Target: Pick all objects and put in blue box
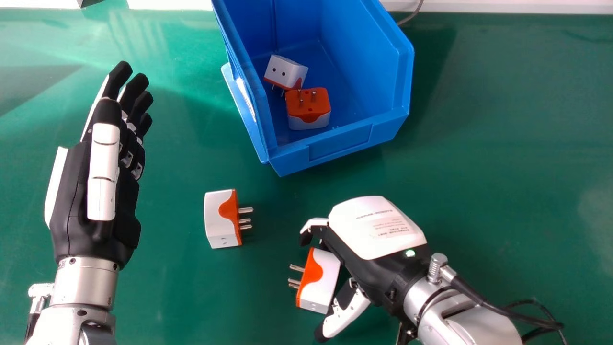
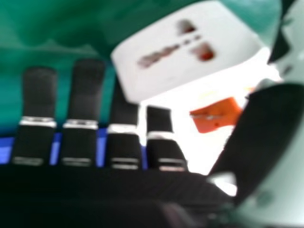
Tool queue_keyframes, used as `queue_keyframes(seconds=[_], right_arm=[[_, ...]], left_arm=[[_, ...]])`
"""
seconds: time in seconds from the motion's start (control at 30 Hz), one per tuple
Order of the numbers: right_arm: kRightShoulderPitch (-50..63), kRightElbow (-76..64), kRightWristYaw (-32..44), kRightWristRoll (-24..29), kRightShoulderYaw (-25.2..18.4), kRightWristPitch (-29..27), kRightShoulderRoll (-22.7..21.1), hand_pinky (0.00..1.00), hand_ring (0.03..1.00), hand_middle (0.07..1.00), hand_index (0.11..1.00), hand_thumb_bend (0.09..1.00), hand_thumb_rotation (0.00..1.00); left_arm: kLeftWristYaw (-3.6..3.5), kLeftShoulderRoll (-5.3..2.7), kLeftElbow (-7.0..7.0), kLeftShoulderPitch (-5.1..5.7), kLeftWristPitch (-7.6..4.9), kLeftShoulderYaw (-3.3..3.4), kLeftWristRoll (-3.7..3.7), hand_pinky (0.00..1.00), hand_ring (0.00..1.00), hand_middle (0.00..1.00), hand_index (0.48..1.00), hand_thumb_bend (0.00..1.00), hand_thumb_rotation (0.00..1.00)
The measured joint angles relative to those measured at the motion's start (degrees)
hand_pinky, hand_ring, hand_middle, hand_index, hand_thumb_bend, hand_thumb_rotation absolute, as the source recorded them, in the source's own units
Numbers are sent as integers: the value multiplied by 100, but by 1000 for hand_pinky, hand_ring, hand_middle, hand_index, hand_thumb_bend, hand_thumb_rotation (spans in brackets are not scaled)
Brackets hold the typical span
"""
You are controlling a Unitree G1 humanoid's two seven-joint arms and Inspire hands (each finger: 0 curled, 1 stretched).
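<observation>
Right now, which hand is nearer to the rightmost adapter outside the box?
The right hand: this adapter is between its thumb and fingers. The left hand is farther left, beyond the other loose adapter.

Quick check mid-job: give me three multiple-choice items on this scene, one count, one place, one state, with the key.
1. How many plugs are in the blue box?
A) three
B) one
C) two

2. Where is the plug nearest the left robot hand?
A) at the view's right edge
B) on the green table, between the left and right robot hand
C) on the left robot hand's palm

3. How are the left robot hand's fingers?
A) straight, holding nothing
B) curled round a plug
C) clenched, holding nothing

Key:
1 C: a white-topped plug and an orange-topped plug lie inside.
2 B: bare table separates it from each hand.
3 A: its fingers extend, with nothing in them.
</observation>
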Motion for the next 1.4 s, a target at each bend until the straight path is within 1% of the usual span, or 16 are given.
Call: queue_keyframes(seconds=[0.1, 0.33, 0.43, 0.63, 0.67, 0.73, 0.77, 0.83, 0.87, 0.93, 1.07, 1.23, 1.37, 1.4], right_arm=[[-21, 158, -150, -14, 5, -3, 27, 291, 368, 491, 642, 942, 227], [-56, 391, -305, -7, 4, -9, 29, 270, 341, 458, 614, 924, 195], [-62, 459, -409, 11, 3, -16, 40, 256, 324, 435, 581, 907, 160], [-105, 602, -594, 80, 3, -94, 73, 249, 318, 423, 543, 875, 115], [-108, 615, -627, 113, 5, -122, 75, 249, 319, 421, 531, 805, 118], [-109, 633, -672, 126, 6, -131, 72, 246, 315, 416, 514, 703, 123], [-109, 637, -681, 129, 6, -136, 72, 246, 315, 416, 514, 703, 123], [-109, 646, -705, 134, 6, -137, 73, 251, 319, 416, 503, 638, 126], [-109, 651, -720, 134, 7, -144, 72, 251, 319, 416, 503, 638, 126], [-110, 655, -740, 134, 15, -171, 63, 251, 319, 414, 496, 597, 129], [-107, 656, -739, 155, 19, -236, 33, 247, 313, 407, 490, 561, 131], [-108, 657, -738, 165, 19, -240, 31, 239, 304, 400, 486, 538, 131], [-124, 658, -737, 181, 18, -284, -3, 235, 301, 398, 485, 530, 130], [-133, 659, -737, 181, 18, -315, -21, 235, 301, 396, 486, 529, 104]], left_arm=[[-7, 1, -12, 0, 7, -22, -2, 995, 956, 938, 930, 697, 857], [0, -3, -13, 0, 9, -33, -5, 998, 955, 938, 927, 693, 857], [2, -2, -17, 1, 9, -34, -3, 995, 953, 937, 928, 694, 857], [15, -1, -129, 21, 14, -38, 17, 995, 952, 937, 927, 695, 864], [12, 0, -141, 21, 14, -38, 17, 995, 953, 938, 929, 697, 865], [10, 0, -157, 24, 19, -38, 11, 997, 955, 939, 930, 698, 868], [9, 0, -164, 25, 23, -39, 11, 997, 955, 939, 930, 698, 868], [5, 0, -169, 25, 24, -41, 10, 998, 958, 942, 932, 697, 872], [0, 0, -168, 25, 24, -40, 8, 998, 958, 942, 932, 697, 872], [-5, 0, -168, 25, 24, -39, 6, 999, 959, 943, 933, 697, 873], [-2, 0, -168, 25, 24, -38, 8, 1000, 959, 942, 933, 697, 874], [4, 0, -168, 25, 24, -40, 15, 1000, 959, 943, 935, 699, 877], [4, 1, -168, 25, 23, -42, 55, 1000, 961, 946, 940, 700, 881], [2, 3, -168, 25, 23, -42, 63, 1000, 962, 947, 941, 700, 884]])
